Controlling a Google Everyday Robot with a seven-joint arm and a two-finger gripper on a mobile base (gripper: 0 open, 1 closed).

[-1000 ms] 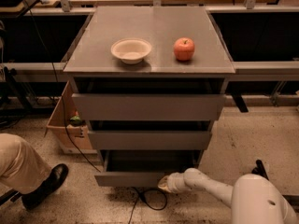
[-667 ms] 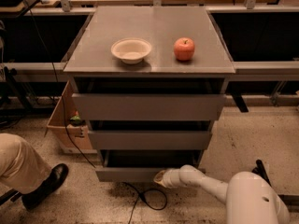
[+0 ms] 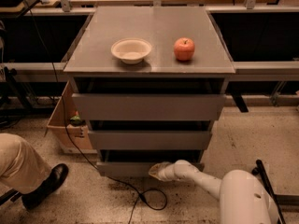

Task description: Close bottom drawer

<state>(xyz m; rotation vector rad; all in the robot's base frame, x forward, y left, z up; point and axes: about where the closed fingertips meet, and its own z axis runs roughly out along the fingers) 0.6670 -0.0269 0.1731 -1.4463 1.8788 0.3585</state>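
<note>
Bottom drawer (image 3: pixel 124 169): long front parallel to near edge of tabletop (image 3: pixel 159 27), directly beyond your gripper (image 3: pixel 159 171); its grip state cannot be told.

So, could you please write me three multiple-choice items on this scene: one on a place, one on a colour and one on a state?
1. Where is the pincer?
A. Above the bowl
B. At the front of the bottom drawer
C. Beside the apple

2. What colour is the apple?
A. Green
B. Yellow
C. Red

3. How is the bowl?
A. Upright and empty
B. Upside down
C. Holding the apple

Answers:
1 B: the pincer sits low, at that drawer's front, far below the two things on top.
2 C: its skin is plainly red.
3 A: its opening faces up with nothing inside, and the apple stands apart from it.
</note>
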